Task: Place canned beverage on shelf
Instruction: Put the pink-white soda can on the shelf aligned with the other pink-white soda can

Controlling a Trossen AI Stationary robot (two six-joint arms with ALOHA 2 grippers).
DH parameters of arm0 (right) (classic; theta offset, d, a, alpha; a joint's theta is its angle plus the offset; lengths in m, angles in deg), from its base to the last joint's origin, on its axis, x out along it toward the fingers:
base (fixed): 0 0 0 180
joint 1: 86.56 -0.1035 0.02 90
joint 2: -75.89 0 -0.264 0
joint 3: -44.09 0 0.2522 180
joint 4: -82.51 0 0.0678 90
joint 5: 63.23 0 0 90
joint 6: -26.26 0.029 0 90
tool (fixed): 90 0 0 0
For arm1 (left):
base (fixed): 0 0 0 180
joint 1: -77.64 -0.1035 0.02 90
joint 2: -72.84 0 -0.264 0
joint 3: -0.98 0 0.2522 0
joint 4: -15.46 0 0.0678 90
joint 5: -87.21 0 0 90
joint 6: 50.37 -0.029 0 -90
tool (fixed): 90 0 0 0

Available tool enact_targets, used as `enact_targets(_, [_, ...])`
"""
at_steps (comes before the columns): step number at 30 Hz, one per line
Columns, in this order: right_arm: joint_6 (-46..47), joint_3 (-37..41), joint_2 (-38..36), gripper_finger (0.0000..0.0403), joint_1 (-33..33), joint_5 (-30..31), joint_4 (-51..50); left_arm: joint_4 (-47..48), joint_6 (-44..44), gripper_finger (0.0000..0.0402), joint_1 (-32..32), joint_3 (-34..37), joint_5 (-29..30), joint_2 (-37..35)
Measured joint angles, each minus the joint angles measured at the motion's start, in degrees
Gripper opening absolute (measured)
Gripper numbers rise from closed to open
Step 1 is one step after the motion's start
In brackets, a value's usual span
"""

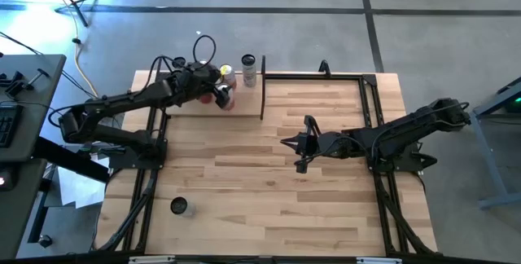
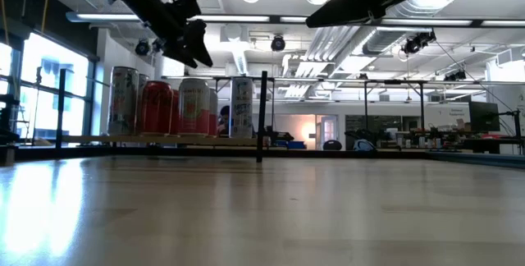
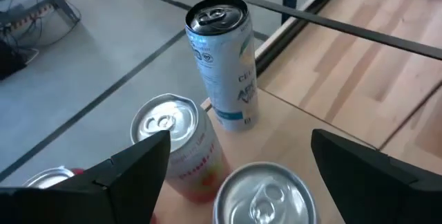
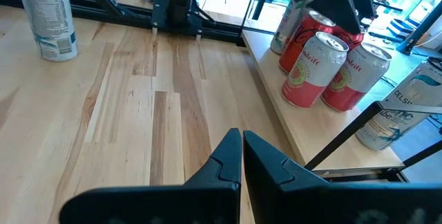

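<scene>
Left gripper (image 3: 235, 162) is wide open, empty, above the cans (image 4: 324, 68) grouped on the shelf (image 4: 276, 106) at far left. Lift straight up; don't clip tops. Right gripper (image 4: 242, 151) shut, empty, mid-table. One can (image 1: 179, 206) waits near left.

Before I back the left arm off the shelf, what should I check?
1. Left gripper jaws open: ok, spread wide above the shelf.
2. Silver-top can free of the jaws: cannot tell; it sits between them, and contact is not visible.
3. Cans on the shelf upright: ok in the low view.
4. Room beside the pink can: not ok; it sits right against one finger, so lift straight up.
5. Right gripper out of the way: ok, shut, over mid-table.
6. Spare can left to place: ok, upright near the table's front left.
</scene>
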Motion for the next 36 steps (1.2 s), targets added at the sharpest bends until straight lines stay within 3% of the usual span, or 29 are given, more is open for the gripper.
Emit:
enact_targets(4, [0.0,0.0,0.0,0.0000,0.0,0.0,-0.3,4.8,0.0,0.0337,3.4,-1.3,3.4,-1.3])
enact_targets(8, [0.0,0.0,0.0,0.0000,0.0,0.0,-0.3,8.0,0.1,0.0310,11.0,-1.3,7.7,-2.8])
enact_targets(13, [-0.2,0.0,0.0,0.0000,0.0,0.0,-0.3,10.3,6.7,0.0250,20.4,-1.3,15.8,-2.5])
enact_targets(16, [-0.2,0.0,0.0,0.0000,0.0,0.0,-0.3,11.9,11.4,0.0201,22.7,-1.3,16.5,-1.4])
enact_targets(26, [0.0,0.0,0.0,0.0000,0.0,0.0,-0.4,8.8,13.3,0.0015,19.6,5.9,17.2,1.2])
enact_targets(36, [0.0,0.0,0.0,0.0000,0.0,0.0,-0.5,-1.7,12.1,0.0006,12.9,11.6,15.4,1.1])
